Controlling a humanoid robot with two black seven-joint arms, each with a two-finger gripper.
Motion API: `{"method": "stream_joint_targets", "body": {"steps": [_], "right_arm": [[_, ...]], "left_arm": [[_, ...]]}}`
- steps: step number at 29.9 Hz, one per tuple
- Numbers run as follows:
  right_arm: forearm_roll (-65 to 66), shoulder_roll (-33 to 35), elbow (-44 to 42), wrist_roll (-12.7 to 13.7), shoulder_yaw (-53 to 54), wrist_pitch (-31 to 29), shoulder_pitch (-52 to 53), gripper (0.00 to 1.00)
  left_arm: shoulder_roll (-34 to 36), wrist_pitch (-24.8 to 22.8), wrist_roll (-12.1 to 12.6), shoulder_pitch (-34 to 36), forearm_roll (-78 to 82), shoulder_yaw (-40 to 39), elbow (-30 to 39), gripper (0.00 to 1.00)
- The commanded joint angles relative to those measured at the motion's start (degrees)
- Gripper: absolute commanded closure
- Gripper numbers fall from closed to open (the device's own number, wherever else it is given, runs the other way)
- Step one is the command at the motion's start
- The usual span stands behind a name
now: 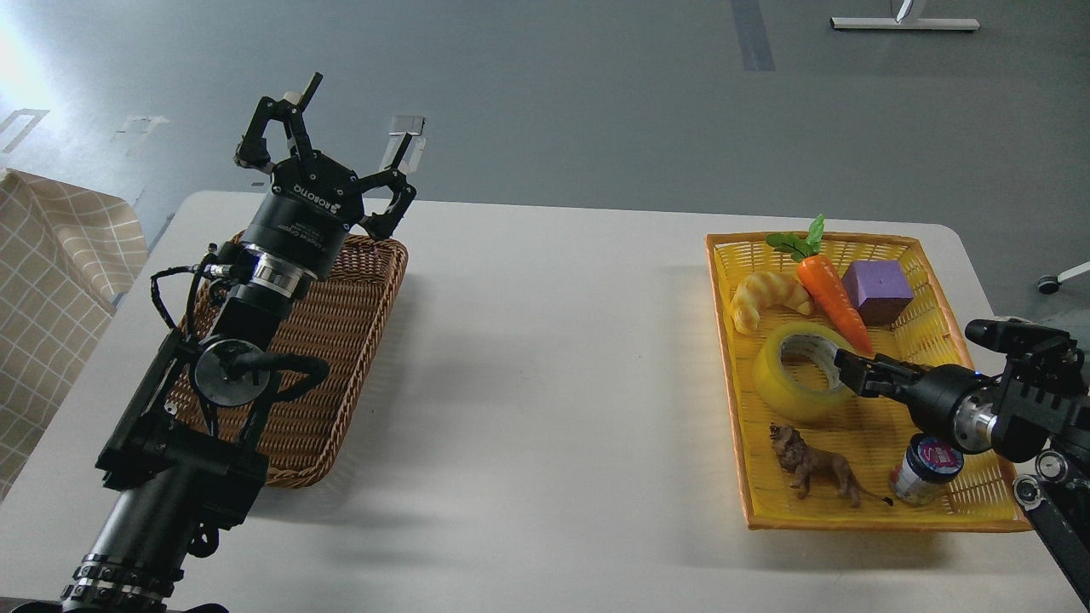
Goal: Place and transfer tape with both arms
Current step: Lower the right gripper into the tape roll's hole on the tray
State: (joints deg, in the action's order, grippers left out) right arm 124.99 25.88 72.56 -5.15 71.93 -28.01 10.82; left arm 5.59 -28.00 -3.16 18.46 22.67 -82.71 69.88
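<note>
My right pincer (851, 368) sits at the rim of the translucent yellow packing-tape roll (799, 375) in the yellow plastic basket (851, 519); I cannot tell its opening. My left pincer (358, 136) hovers wide open, empty. I judge pickup underway; next, grip firmly and lift.

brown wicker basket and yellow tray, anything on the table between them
No. In the head view, the white table is bare between the brown wicker basket and the yellow tray holding the tape.
</note>
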Motion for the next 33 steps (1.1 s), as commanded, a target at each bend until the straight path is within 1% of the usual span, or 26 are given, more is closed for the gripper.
{"method": "stream_joint_targets", "body": {"steps": [1, 8, 13, 15, 28, 33], "right_arm": [[0.0, 0.0, 0.3, -0.1, 0.0, 0.0, -0.1, 0.5], [0.0, 0.0, 0.8, -0.1, -0.7, 0.0, 0.1, 0.55], [0.0, 0.0, 1.0, -0.1, -1.5, 0.0, 0.2, 0.57], [0.0, 0.0, 1.1, -0.6, -1.5, 0.0, 0.2, 0.6], [0.0, 0.5, 1.1, -0.7, -1.9, 0.0, 0.0, 0.65], [0.0, 1.9, 1.2, -0.7, -4.3, 0.0, 0.2, 0.74]], "left_arm": [[-0.1, 0.0, 0.0, 0.0, -0.1, 0.0, 0.0, 0.02], [0.1, 0.0, 0.0, 0.1, -0.3, -0.1, -0.5, 0.02], [0.1, 0.0, -0.1, 0.0, -0.3, -0.5, -0.6, 0.02], [-0.1, 0.0, -0.1, 0.0, -0.3, -0.8, -0.6, 0.02], [-0.1, 0.0, 0.0, 0.2, -0.3, -0.9, -1.8, 0.02], [-0.1, 0.0, 0.0, 0.3, -0.3, -0.9, -1.8, 0.02]]}}
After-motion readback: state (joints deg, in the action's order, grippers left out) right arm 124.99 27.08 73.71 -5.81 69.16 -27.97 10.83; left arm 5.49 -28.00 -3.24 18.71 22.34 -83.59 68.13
